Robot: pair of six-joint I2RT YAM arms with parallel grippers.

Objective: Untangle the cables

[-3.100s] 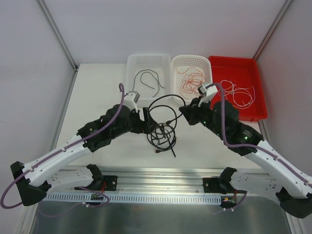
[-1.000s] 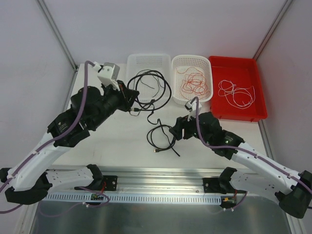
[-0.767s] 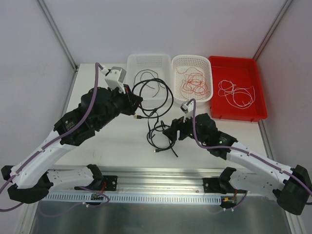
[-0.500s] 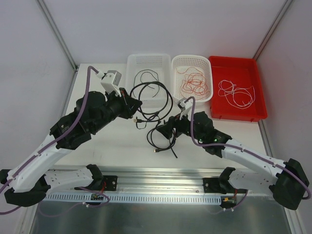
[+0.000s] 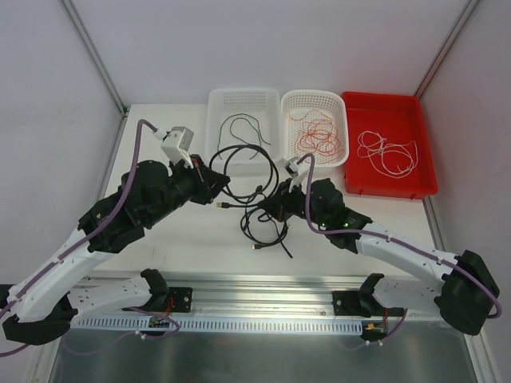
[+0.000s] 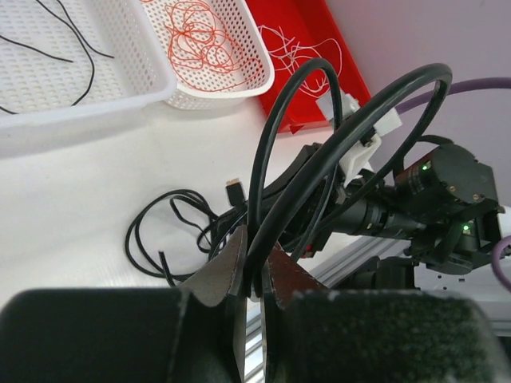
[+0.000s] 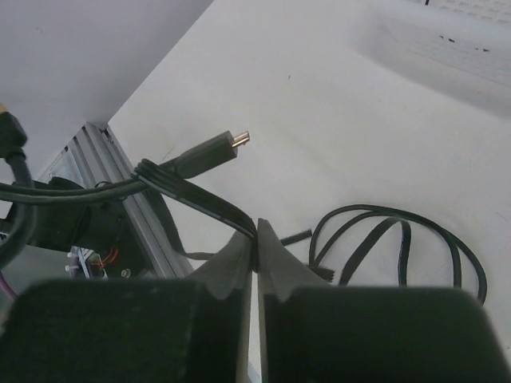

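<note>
Hanging between the grippers, top view: thick black cable, raised in a loop whose long axis runs roughly parallel to the table's near edge; its far arc overlaps the near rim of the white tray.
Left gripper, top view: left gripper at the loop's left end, left of table centre; a plug dangles just beneath it.
Right gripper, top view: right gripper at the loop's right end, near table centre.
Table cable, top view: black cable coil lies flat between table centre and the near edge, loose ends pointing at the near edge.
Far edge, top view: thin black wire in the white tray; orange-red wire in the white basket; white wire in the red tray by the far right corner.
Grip, left wrist view: left gripper jaws almost together, pinching the thick black cable, which arcs up and right.
In the way, left wrist view: right arm behind the loop; black cable coil underneath.
Grip, right wrist view: right gripper jaws closed onto the thick black cable.
Plug, right wrist view: USB plug points up and right, off the table.
Nearby, right wrist view: black cable coil on the table; aluminium rail at the near edge.
</note>
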